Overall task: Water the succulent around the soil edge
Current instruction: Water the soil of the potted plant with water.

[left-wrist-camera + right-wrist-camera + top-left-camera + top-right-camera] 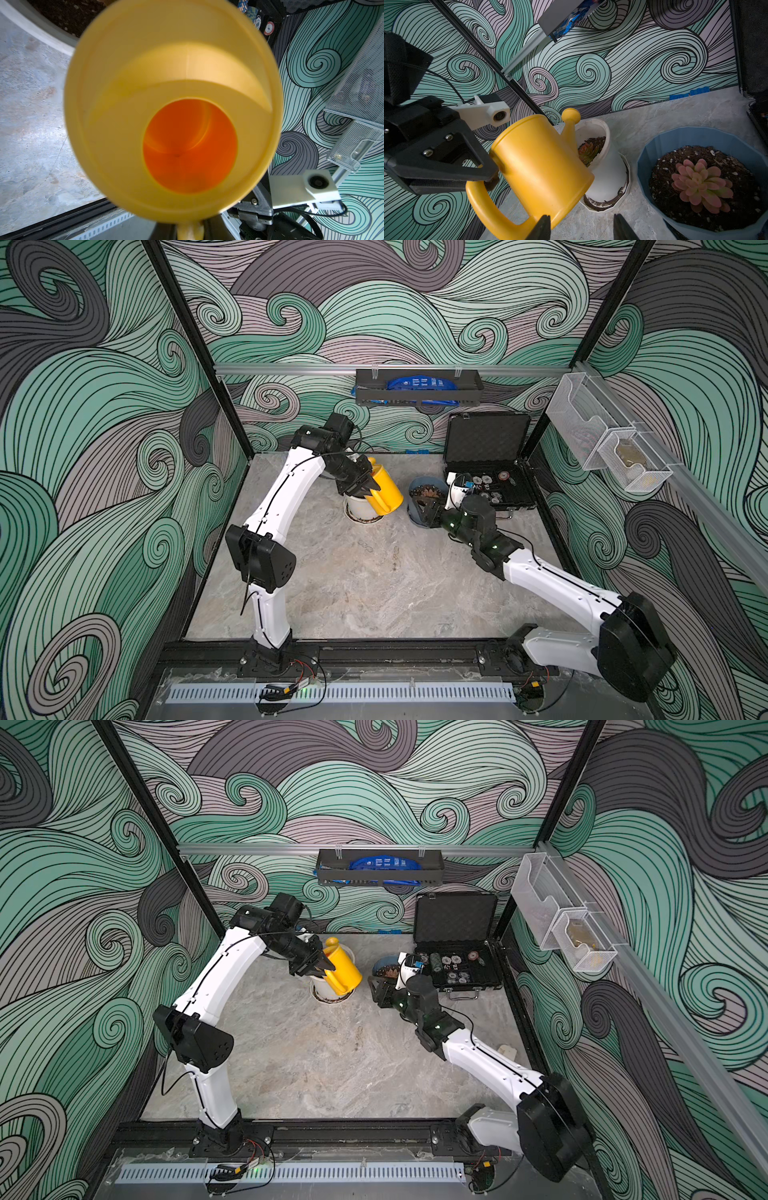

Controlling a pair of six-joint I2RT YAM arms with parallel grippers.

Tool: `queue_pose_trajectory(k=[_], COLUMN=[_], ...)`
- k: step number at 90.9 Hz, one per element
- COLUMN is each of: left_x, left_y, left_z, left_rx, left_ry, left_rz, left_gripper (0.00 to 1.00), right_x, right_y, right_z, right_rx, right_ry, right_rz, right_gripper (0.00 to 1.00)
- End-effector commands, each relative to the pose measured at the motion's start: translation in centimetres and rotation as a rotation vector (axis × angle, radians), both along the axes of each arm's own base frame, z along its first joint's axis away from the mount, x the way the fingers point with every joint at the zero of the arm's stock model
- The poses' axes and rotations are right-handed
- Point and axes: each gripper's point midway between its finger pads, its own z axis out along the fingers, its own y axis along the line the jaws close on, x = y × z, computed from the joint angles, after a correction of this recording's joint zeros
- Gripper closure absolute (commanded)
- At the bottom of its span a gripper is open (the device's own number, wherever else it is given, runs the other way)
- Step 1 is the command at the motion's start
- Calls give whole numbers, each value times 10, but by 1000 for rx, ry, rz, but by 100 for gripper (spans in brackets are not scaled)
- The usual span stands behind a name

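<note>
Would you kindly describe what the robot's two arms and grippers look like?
Both the left arm and right arm have white shells, black joint housings and thin black cables along them. The left gripper and right gripper are black and angular, each with a white camera block.

The front half of the worktop (353, 585) is bare, so there is lots of room to pass. The back is crowded. The yellow watering can (388, 491) hangs tilted over the white pot (357, 511), held by the left pincer (370, 488), and blocks the way down into it. The blue pot (675, 141) stands beside, with only a thin gap between the pots. The right pincer (581, 218) hangs near that gap, jaws apart. The open black case (486, 439) fills the back right corner
</note>
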Motion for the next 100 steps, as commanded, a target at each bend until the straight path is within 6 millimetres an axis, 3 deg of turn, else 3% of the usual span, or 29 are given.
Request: queue_pose_trajectory(k=[1,35,100], left_x=[-9,-29,-89], left_y=[-10,-9,18], left_z=[13,-1,-17], left_rx=[-55,-40,14], left_ry=[-28,-13,-40], left_rz=[-45,-102,-192], left_gripper=[100,100,100], right_x=[0,-1,-3], right_y=[-4,-8,-9], right_z=[0,1,3], right_rx=[2,10,20], right_ry=[-9,-15,-23], right_rz=[-10,-20,-14], right_gripper=[48,47,47])
